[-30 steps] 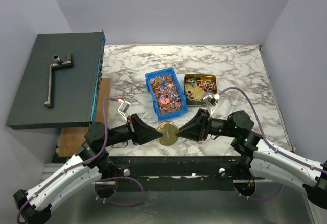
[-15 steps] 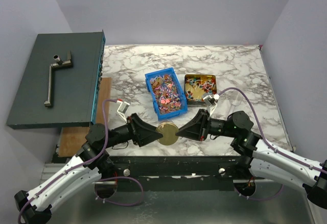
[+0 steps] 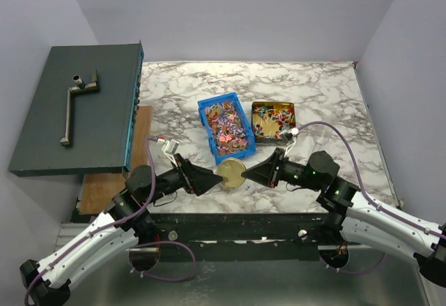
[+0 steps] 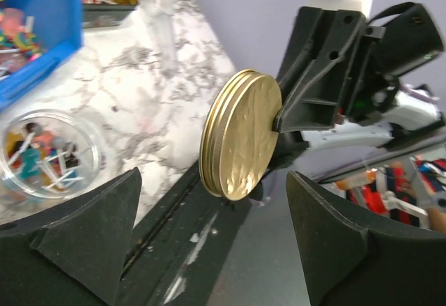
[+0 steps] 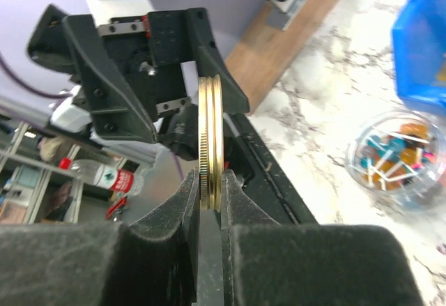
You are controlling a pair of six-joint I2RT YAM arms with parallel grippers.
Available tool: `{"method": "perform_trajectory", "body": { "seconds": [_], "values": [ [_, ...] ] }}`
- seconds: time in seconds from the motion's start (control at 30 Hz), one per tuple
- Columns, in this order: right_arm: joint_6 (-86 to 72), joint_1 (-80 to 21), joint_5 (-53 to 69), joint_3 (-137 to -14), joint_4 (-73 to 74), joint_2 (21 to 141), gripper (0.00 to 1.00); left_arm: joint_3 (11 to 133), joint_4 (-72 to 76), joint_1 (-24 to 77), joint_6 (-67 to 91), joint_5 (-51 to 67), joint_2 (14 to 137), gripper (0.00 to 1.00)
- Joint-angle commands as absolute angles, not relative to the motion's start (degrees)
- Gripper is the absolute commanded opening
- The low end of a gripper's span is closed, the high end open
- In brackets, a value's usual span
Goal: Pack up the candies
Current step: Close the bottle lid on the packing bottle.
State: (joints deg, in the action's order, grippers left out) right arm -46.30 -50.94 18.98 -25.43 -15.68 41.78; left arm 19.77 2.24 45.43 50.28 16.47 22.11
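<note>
View from above of a white marble-patterned desk [image 3: 313, 97] with grey veins, closed in by plain lavender walls [image 3: 230, 13].

At the far left, one dark grey case [image 3: 77, 135] lies flat, with one metal crank handle [image 3: 72, 104] resting on top. One wooden board [image 3: 143, 130] shows just beside its right edge.

Two black-and-white robot arms reach in from the near edge. The left end effector [image 3: 214, 180] is released, its two fingers spread wide and touching nothing. Directly in front of it is one round gold lid [image 3: 231, 172] with a ridged rim, lifted off the desk and tilted on edge. The right end effector [image 3: 249, 173] is clenched on that lid, pinching its rim between both fingers.

In the wrist views, one clear round jar [image 4: 42, 156] stands open on the desk near the lid, with a small heap of sweets inside.

The candies [image 3: 226, 128] are tiny wrapped sweets in red, pink, purple, orange and blue, too many to count. Most fill one blue plastic bin [image 3: 204, 126] at the middle of the desk. More lie in one rectangular gold tin [image 3: 274, 103] just to the right of the bin, and the rest are in the jar.

Past the desk's near edge, the right wrist view shows one plastic bottle [image 5: 104, 176] with a red label; its print is too small to read.
</note>
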Motion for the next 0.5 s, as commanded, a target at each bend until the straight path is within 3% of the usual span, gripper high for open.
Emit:
{"method": "perform_trajectory", "body": {
  "seconds": [0.0, 0.07, 0.47],
  "values": [
    [-45.6, -51.1, 10.3, -26.9, -7.8, 42.1, 0.01, 20.3, -3.8, 45.0, 44.5, 8.8, 22.6, 0.88],
    [-47.1, -51.1, 9.4, -26.0, -7.9, 42.8, 0.00, 20.1, -4.8, 45.1, 44.1, 6.9, 22.8, 0.99],
    [-58.3, -51.1, 10.6, -16.3, -24.5, 50.4, 0.00, 19.3, -5.6, 45.0, 40.7, 0.8, 28.2, 0.98]
  ]
}}
